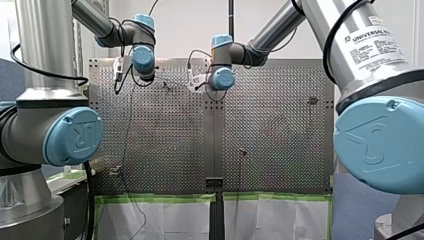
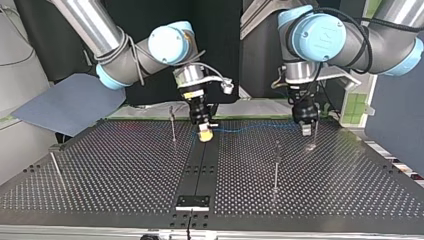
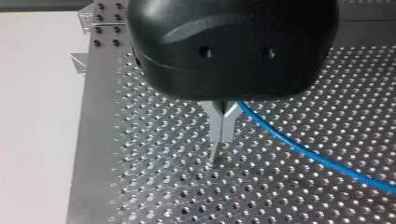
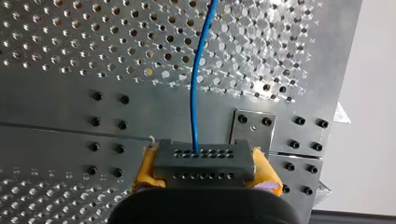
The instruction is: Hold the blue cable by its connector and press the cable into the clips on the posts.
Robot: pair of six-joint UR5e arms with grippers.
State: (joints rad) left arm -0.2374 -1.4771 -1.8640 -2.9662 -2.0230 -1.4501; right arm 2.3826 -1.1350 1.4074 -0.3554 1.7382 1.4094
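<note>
Blue cable (image 4: 198, 84) connector (image 4: 201, 164) clamped between right jaws

We saw a perforated metal table (image 2: 125, 170) split by a dark middle strip (image 2: 200, 165). In the top view a thin post (image 2: 172, 125) stood just left of that strip. A second post (image 2: 276, 165) stood to the strip's right, and a third post (image 2: 56, 170) well off to its left. A small black plate (image 2: 192, 201) sat at the strip's near end.

Posts (image 2: 276, 167) well apart, blue cable (image 2: 250, 126) stretched across
</note>
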